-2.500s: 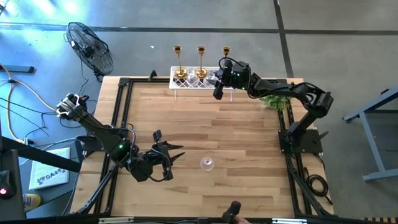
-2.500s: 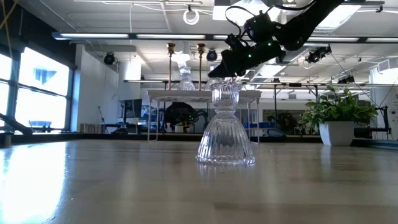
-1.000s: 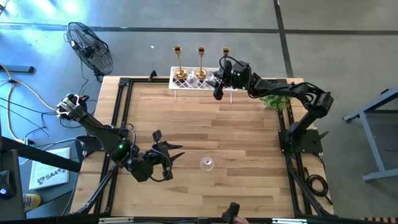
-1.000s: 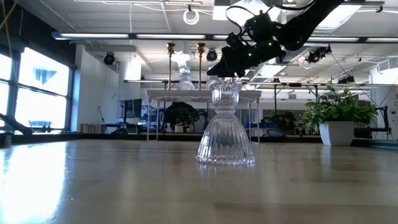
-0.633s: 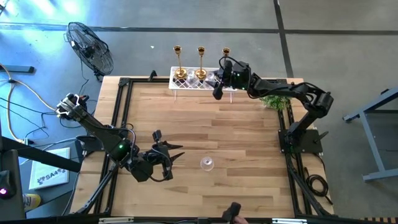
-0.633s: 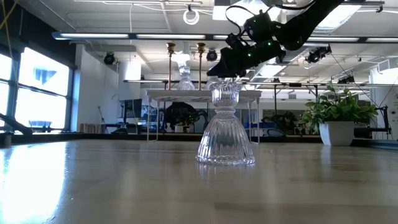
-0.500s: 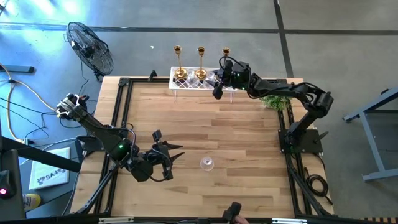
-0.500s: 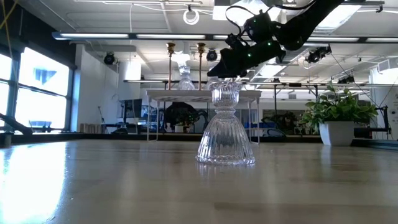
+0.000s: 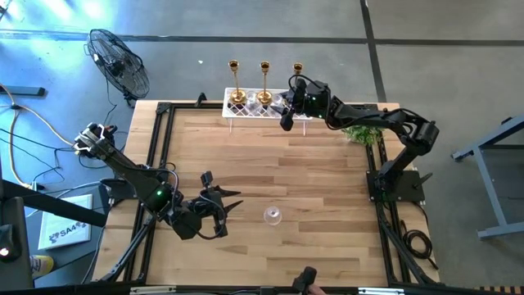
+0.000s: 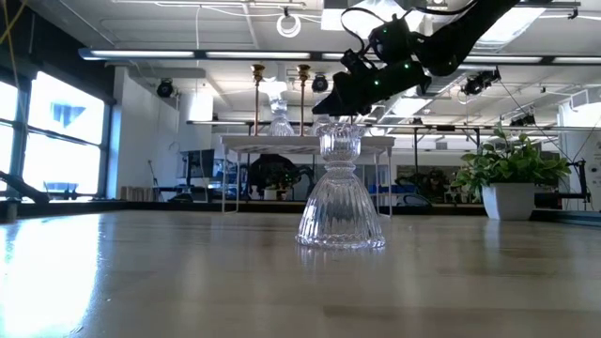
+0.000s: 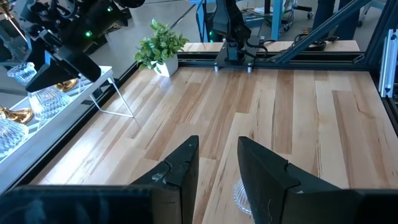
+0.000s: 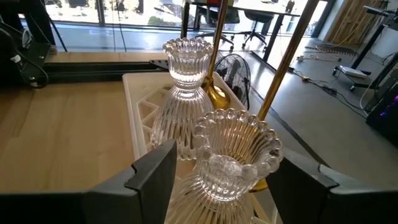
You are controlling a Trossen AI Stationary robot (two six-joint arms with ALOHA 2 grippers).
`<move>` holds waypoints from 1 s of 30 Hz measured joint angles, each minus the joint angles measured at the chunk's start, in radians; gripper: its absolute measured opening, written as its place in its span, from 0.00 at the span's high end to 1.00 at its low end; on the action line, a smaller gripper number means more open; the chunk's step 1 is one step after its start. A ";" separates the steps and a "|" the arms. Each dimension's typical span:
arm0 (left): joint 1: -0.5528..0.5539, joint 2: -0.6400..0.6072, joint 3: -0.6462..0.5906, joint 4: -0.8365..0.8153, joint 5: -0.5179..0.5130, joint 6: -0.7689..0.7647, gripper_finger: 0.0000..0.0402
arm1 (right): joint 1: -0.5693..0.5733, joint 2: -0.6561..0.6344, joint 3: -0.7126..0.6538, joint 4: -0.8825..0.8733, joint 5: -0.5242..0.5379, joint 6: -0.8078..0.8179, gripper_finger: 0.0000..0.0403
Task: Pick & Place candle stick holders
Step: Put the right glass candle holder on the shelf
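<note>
One clear ribbed glass holder [image 9: 272,215] stands on the wooden surface [image 9: 270,164], well apart from the white lattice rack [image 9: 246,107]. My right hand [image 12: 214,163], fingers apart, straddles a second glass holder [image 12: 227,155] on the rack; three slim gold holders [image 9: 264,80] remain there. My left hand [image 11: 217,171] waits near the first holder, fingers slightly apart, empty.

The nearer glass holder [image 12: 227,165] is cut off below its cup by the picture's edge.
</note>
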 joint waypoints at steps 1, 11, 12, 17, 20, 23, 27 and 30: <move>0.000 0.000 0.000 0.000 0.000 0.000 0.73 | 0.001 0.000 0.000 0.002 0.000 0.000 0.44; 0.000 0.000 0.000 0.000 0.000 0.000 0.73 | 0.047 0.000 0.000 0.037 0.041 -0.060 0.44; 0.000 0.000 0.000 0.000 0.000 0.000 0.73 | 0.052 0.000 0.000 0.037 0.057 -0.063 0.44; 0.000 0.000 0.000 0.000 0.000 0.000 0.73 | 0.056 0.000 0.000 0.036 0.119 -0.064 0.44; 0.000 0.000 0.000 0.000 0.000 -0.004 0.73 | 0.055 0.000 0.000 0.022 0.133 -0.063 0.44; 0.000 0.000 0.000 -0.001 0.000 -0.004 0.73 | 0.055 0.000 -0.001 0.020 0.134 -0.056 0.44; 0.000 0.000 0.000 -0.001 0.000 -0.004 0.73 | 0.056 -0.002 -0.001 0.021 0.134 -0.056 0.44; 0.000 0.000 0.000 -0.001 0.000 -0.004 0.73 | 0.056 -0.005 -0.001 0.023 0.134 -0.057 0.44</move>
